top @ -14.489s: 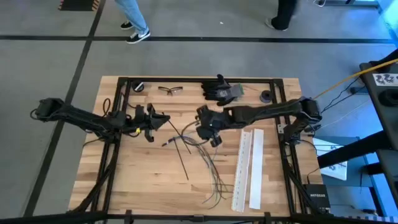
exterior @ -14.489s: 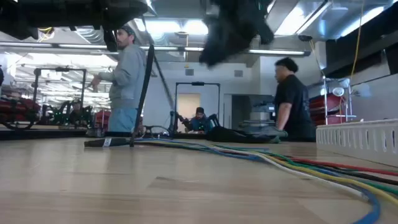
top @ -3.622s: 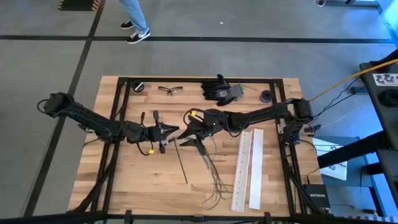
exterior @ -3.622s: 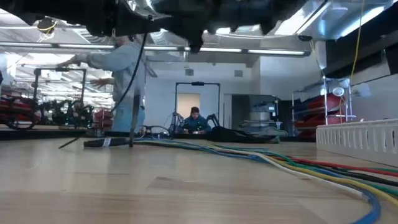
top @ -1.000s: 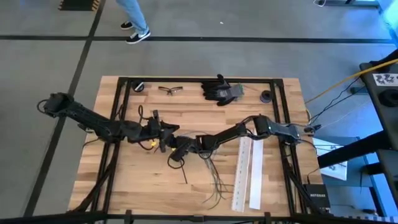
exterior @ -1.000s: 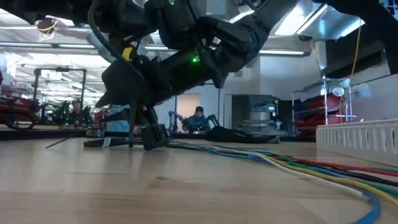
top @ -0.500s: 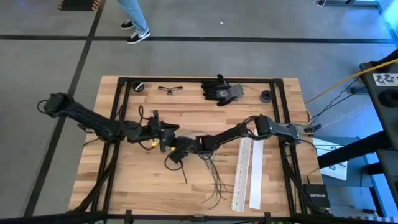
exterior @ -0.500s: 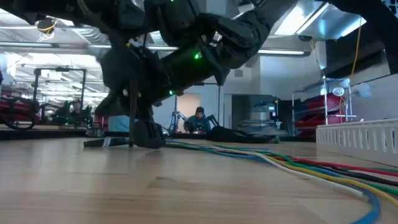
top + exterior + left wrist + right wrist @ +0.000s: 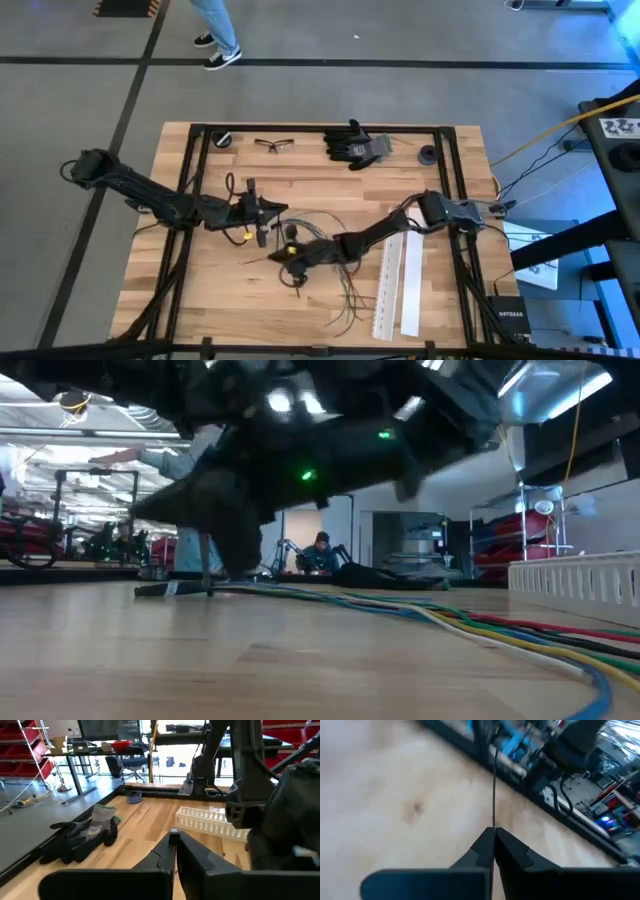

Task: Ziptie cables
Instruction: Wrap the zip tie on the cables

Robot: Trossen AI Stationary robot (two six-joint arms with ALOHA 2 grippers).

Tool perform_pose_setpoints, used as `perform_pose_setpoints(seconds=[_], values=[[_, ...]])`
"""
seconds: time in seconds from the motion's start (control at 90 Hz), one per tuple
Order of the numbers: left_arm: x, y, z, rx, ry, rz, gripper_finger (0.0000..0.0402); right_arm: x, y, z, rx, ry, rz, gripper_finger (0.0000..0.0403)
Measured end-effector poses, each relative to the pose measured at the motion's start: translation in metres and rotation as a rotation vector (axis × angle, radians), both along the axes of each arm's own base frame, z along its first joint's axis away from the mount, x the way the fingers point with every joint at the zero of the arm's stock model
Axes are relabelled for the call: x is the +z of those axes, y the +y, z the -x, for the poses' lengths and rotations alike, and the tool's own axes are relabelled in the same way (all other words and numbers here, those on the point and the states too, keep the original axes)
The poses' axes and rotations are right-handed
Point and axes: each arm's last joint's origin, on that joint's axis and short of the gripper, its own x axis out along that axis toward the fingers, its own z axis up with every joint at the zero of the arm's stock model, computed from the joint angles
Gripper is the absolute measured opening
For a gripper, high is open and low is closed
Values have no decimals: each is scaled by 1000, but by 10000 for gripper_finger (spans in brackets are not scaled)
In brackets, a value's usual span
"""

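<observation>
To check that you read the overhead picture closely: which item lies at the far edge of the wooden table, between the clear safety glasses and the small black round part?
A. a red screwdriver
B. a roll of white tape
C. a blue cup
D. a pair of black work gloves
D: the overhead view shows a pair of black work gloves between the clear safety glasses and the small black round part.

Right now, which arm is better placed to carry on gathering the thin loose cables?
Likely the right: the right gripper sits low at the thin dark cables, shut on a thin dark strand. The left gripper hangs shut, farther off.
</observation>
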Motion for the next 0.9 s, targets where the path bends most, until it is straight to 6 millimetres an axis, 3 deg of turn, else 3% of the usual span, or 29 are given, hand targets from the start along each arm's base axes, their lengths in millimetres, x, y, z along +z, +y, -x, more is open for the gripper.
perform_pose_setpoints(seconds=[0.2, 0.422, 0.622, 0.9], values=[[-1, 0, 0, -11, 21, -23, 0, -5, -9, 30, -46, -173, -235, 0], [-2, 0, 0, -12, 33, -65, 0, 3, -19, 54, -16, -393, -483, 0], [-2, 5, -1, 7, 44, -90, 0, 5, -16, 56, 85, -389, -605, 0], [-1, 12, -3, 40, 36, -70, 0, 4, -14, 56, 145, -364, -576, 0]])
